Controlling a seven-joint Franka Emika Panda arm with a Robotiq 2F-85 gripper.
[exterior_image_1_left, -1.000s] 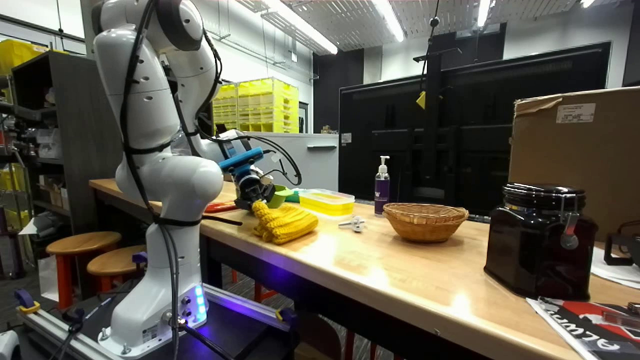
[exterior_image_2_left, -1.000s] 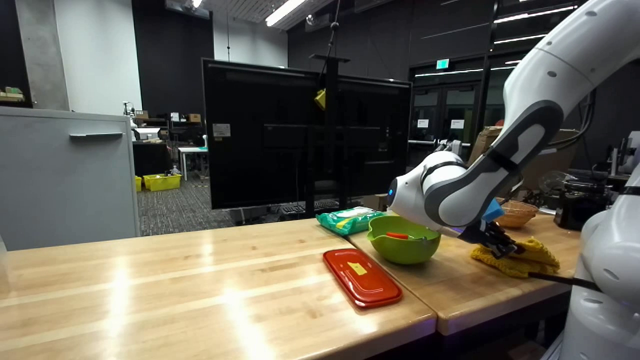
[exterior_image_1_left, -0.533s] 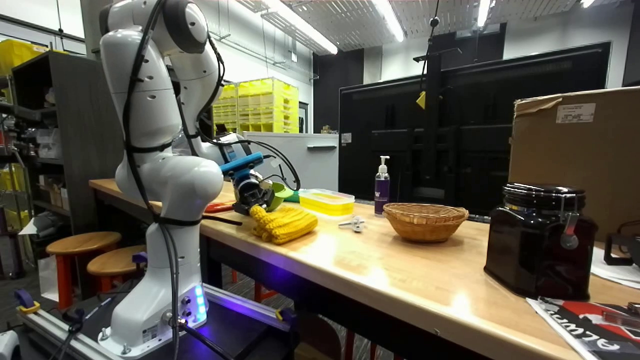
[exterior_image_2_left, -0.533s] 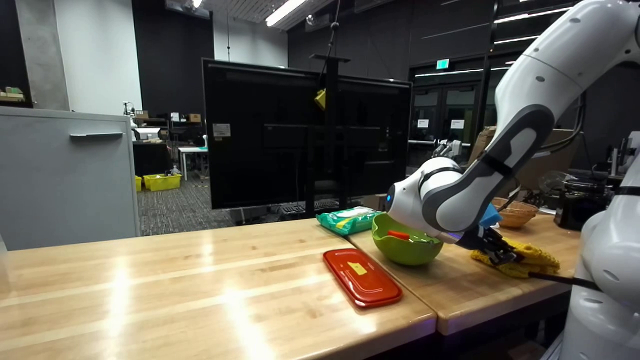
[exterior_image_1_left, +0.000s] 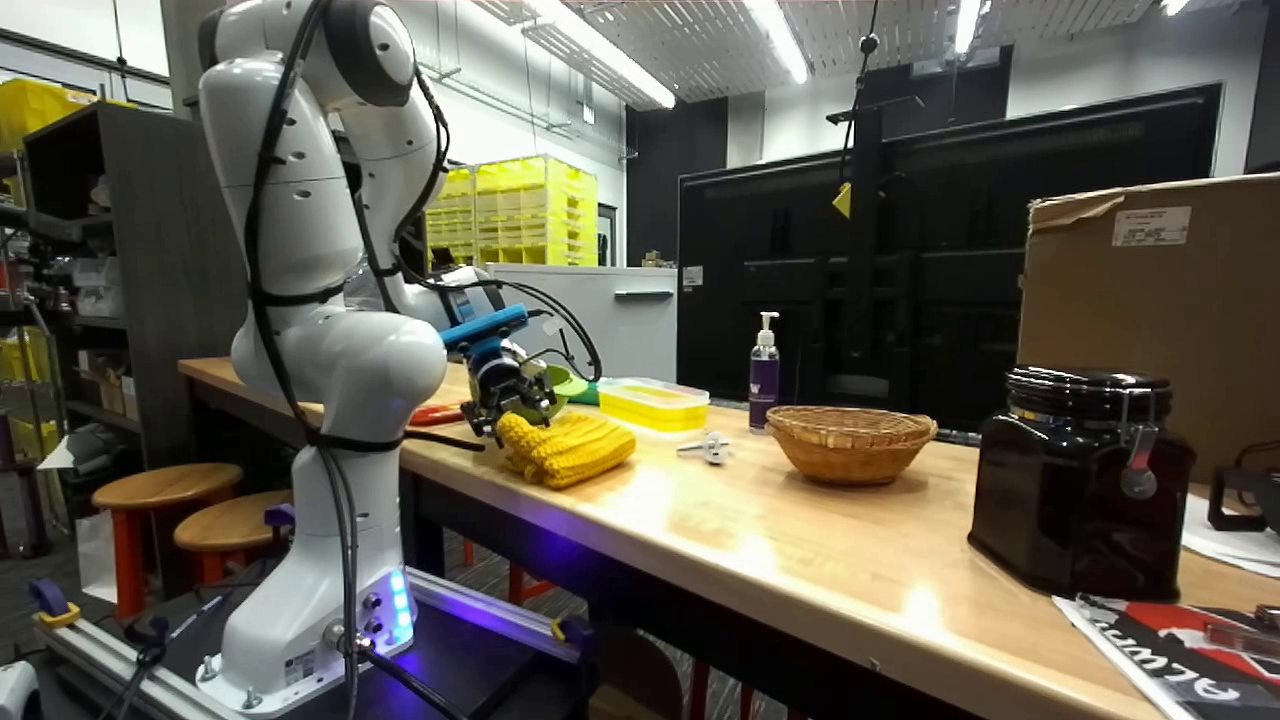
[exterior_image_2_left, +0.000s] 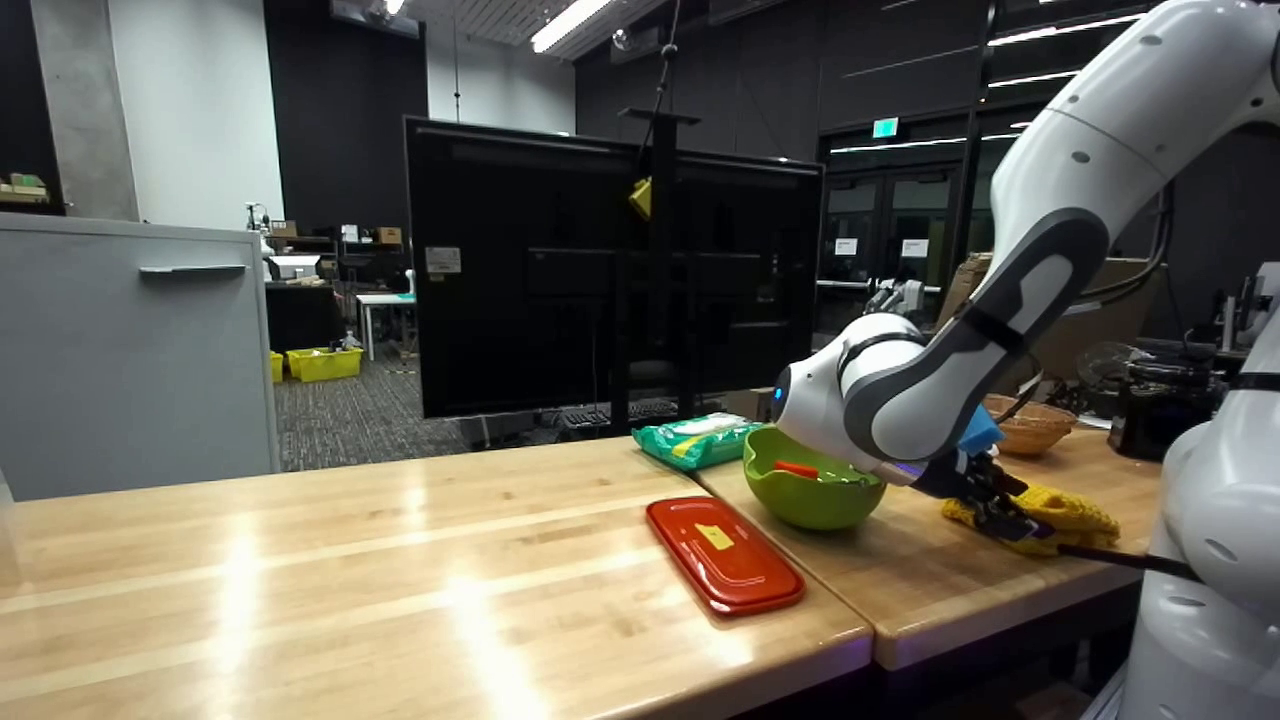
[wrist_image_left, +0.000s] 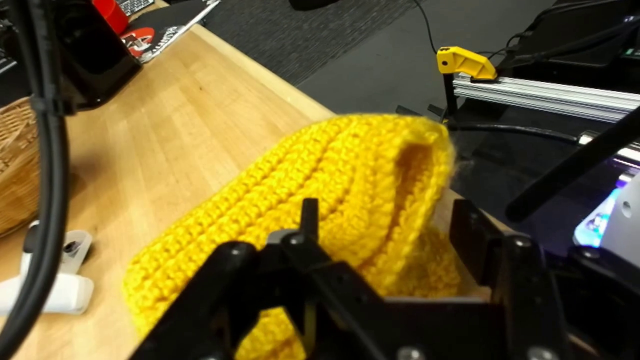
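Currently, I judge the folding mostly done: the yellow knitted cloth (exterior_image_1_left: 575, 452) lies doubled over on the pale wooden bench (exterior_image_1_left: 800, 535). My black two-fingered claw (wrist_image_left: 387, 215) stands spread at its raised end; withdrawal apparently remains.

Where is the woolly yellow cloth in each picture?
In an exterior view: yellow cloth, below and just left of the middle.
In an exterior view: yellow cloth, lower right.
Wrist view: yellow cloth, big, across the middle.
Shared landmark: the wicker basket, in all three views, though cut off at the wrist view's left edge.
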